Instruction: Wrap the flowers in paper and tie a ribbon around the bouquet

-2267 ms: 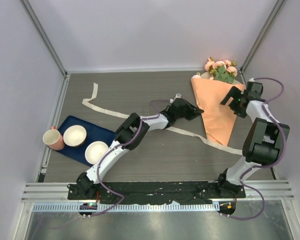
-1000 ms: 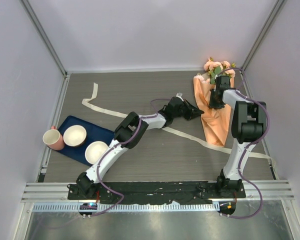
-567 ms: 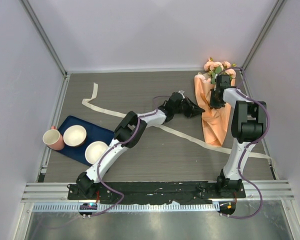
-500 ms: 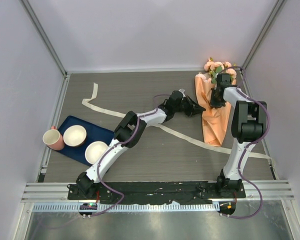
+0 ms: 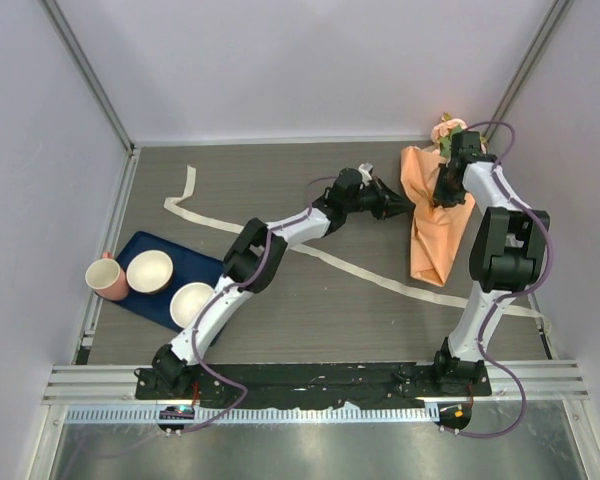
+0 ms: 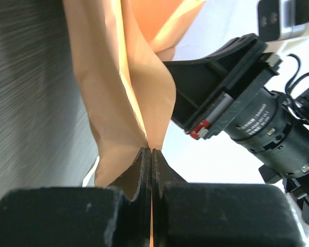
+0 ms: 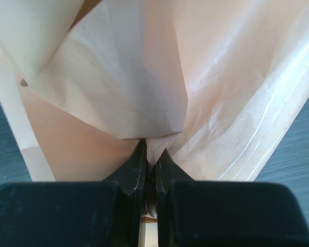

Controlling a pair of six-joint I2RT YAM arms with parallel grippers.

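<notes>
Two folds of thin, creased paper [image 5: 432, 232] sit clamped in left end effector [image 6: 151, 151] and right end effector [image 7: 150, 148].

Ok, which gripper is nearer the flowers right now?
Right. The right gripper pinches the paper just in front of the flowers, its wrist beside them; the left gripper pinches the paper's left edge, farther away.

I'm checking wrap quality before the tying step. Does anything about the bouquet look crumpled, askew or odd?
The paper is bunched and sharply creased where the left gripper and right gripper each pinch a fold, so it looks lopsided. The ribbon lies loose on the table, untied.
</notes>
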